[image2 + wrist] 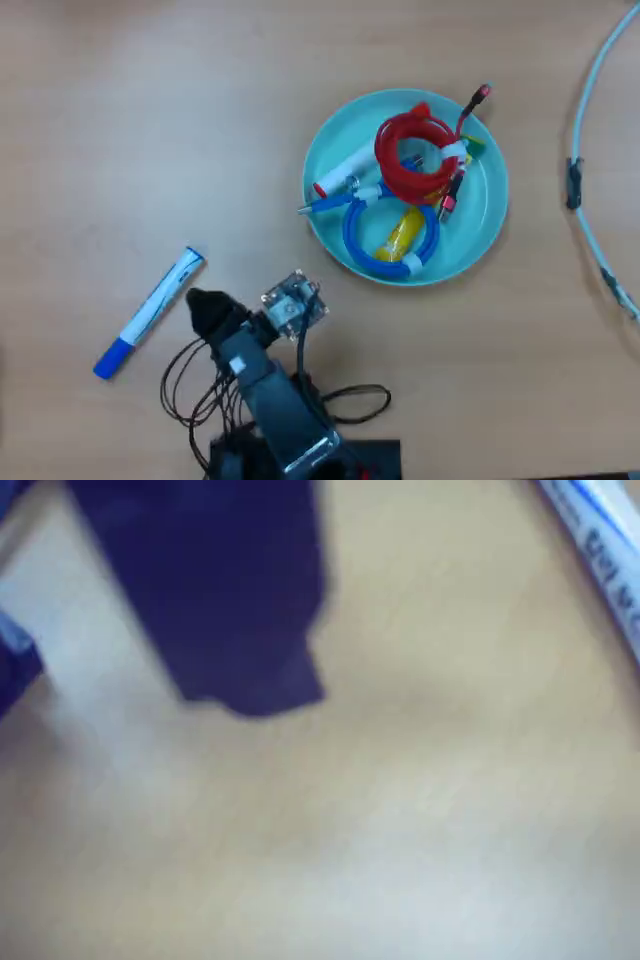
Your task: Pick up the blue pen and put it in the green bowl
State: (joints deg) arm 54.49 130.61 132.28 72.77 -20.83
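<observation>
Your counter [150,120] is pale wood, bare over most of its far left. In the overhead view your hand [205,310] hangs near the near edge, a dark blunt shape; you cannot tell whether its jaws are apart or together, and the blurred wrist view shows only one dark jaw. The blue pen [150,312] lies flat just left of the hand, not touching it, cap toward the near left. The green bowl [485,225] sits to the far right, holding coiled red and blue cables [392,240].
</observation>
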